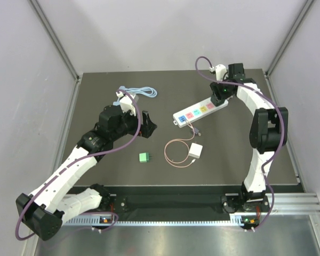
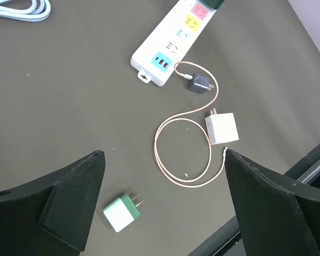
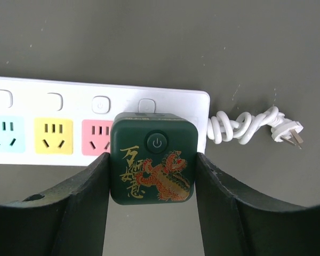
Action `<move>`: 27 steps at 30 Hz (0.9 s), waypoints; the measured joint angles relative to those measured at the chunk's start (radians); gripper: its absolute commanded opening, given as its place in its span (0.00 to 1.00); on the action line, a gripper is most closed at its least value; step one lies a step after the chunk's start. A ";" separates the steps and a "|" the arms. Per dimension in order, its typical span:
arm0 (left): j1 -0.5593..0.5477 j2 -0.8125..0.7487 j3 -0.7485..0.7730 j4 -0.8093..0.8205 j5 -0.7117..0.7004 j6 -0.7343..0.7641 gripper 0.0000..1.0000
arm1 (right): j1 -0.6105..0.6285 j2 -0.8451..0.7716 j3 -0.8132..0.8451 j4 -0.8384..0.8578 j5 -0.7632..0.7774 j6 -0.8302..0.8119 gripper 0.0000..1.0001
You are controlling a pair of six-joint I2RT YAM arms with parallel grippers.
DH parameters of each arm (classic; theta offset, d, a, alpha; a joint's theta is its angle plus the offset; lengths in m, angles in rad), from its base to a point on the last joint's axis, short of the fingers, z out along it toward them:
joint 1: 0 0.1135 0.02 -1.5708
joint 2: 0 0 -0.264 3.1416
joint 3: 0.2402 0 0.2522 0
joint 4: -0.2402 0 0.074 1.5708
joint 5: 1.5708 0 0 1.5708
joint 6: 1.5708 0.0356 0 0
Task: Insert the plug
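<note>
Green plug [image 3: 153, 158], pinched by right gripper [image 3: 152, 173], sits on the power strip [image 3: 53, 101]; seating likely needs a downward push; left gripper [image 2: 162, 154] wide, empty.

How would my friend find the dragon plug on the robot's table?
Look for the long white power strip on the dark table. At its right end, the right gripper clamps a dark green cube plug. Only this one has a gold-and-red dragon and a round power button on top.
</note>
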 measured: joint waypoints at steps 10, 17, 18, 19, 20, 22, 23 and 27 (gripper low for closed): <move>0.000 -0.001 -0.004 0.008 0.012 0.000 0.98 | -0.012 -0.063 -0.148 0.137 -0.012 0.021 0.00; 0.000 -0.003 -0.008 0.017 0.018 0.000 0.98 | -0.010 -0.054 -0.136 0.132 -0.012 0.026 0.00; 0.000 -0.005 -0.011 0.018 0.018 0.000 0.98 | -0.009 -0.043 -0.121 0.121 -0.011 0.026 0.00; 0.000 -0.007 -0.013 0.019 0.018 0.000 0.98 | -0.008 -0.035 -0.107 0.111 -0.011 0.027 0.00; 0.000 -0.008 -0.015 0.020 0.018 0.000 0.98 | -0.008 -0.031 -0.100 0.103 -0.009 0.027 0.00; 0.000 -0.009 -0.015 0.021 0.018 0.000 0.98 | -0.008 -0.028 -0.099 0.098 -0.006 0.031 0.00; 0.000 -0.010 -0.015 0.023 0.018 0.000 0.98 | -0.003 -0.026 -0.099 0.099 -0.002 0.036 0.00; 0.000 -0.012 -0.016 0.029 0.019 0.000 0.98 | 0.014 -0.022 -0.100 0.104 0.030 0.049 0.00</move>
